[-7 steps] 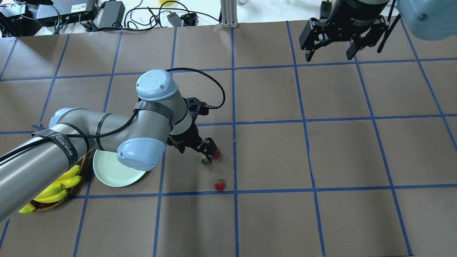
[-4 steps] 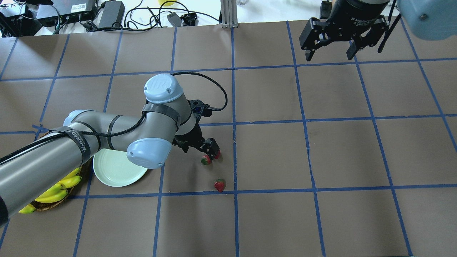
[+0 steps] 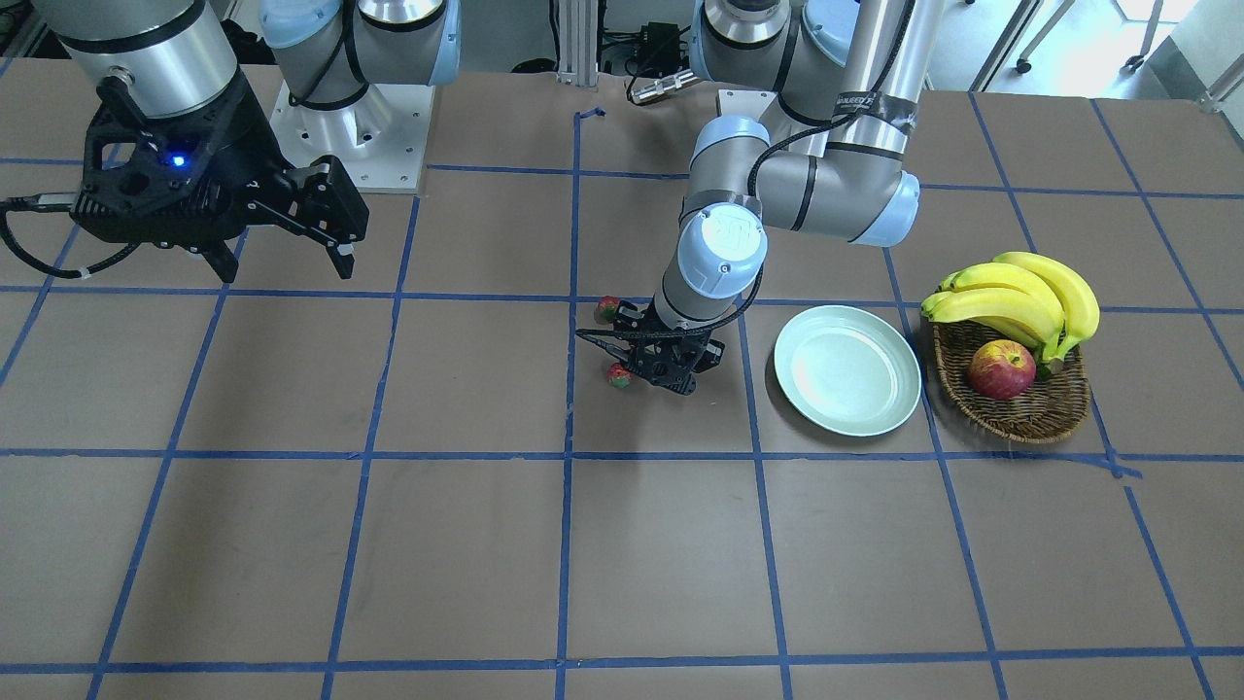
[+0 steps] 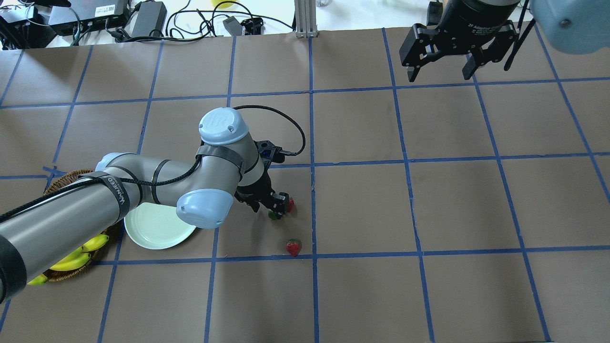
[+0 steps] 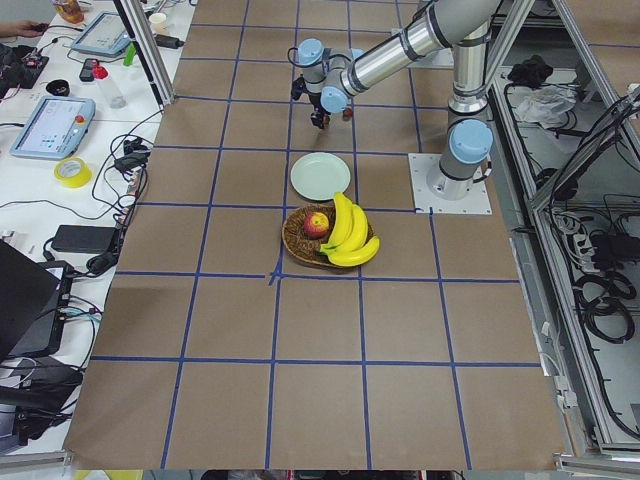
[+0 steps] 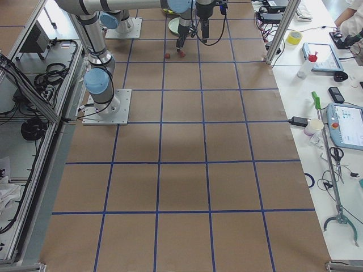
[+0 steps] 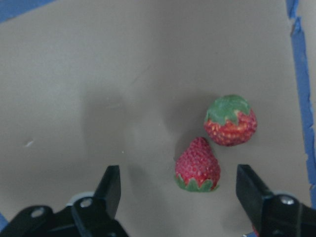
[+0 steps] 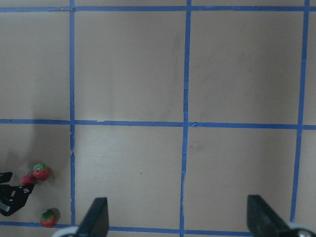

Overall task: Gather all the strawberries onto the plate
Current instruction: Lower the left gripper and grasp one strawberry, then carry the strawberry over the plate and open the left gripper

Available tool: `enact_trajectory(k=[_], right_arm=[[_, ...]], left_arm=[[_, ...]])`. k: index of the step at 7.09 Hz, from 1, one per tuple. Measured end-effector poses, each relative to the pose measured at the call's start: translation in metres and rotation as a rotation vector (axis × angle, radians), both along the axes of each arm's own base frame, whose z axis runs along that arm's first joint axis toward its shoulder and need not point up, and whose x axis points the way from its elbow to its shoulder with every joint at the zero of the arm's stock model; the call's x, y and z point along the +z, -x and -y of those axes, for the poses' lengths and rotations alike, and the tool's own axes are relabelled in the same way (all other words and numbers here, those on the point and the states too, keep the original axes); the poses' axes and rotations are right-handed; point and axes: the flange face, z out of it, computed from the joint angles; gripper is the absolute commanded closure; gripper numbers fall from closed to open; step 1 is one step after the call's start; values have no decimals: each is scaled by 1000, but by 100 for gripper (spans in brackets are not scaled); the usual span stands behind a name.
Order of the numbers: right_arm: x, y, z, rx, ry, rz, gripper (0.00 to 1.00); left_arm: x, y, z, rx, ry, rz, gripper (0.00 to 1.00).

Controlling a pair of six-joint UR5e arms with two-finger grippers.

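Near plate (image 4: pixel 152 232) | left gripper (image 4: pixel 279 208) spread around one strawberry (image 7: pixel 196 163) | second strawberry (image 7: pixel 230 121) adjacent | right gripper (image 4: pixel 438 74) spread, empty

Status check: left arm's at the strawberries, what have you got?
Left gripper open, low over two strawberries, none gripped. Right gripper open, hovering far off. Third strawberry loose on table; plate empty. Nothing between berries and plate.
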Motion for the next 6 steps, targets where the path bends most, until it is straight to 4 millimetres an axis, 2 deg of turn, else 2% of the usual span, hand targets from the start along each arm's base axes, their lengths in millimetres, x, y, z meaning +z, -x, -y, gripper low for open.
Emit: enact_trajectory(k=[2,3,4,5,6], right_arm=[[-1,0,0,0,-2,1,0],[-1,0,1,0,-2,2,0],[-1,0,1,0,-2,2,0],[-1,0,1,1,-3,2,0],[-2,0,1,0,-4,2,0]], left_arm=[[3,0,3,-13,6,-3,100],[12,-1,7,-9,15,-2,100],[28,-8,15,7,10,7,100],[52,-25,30,42,-12,21,100],[77,-57,50,99,-28,49,100]])
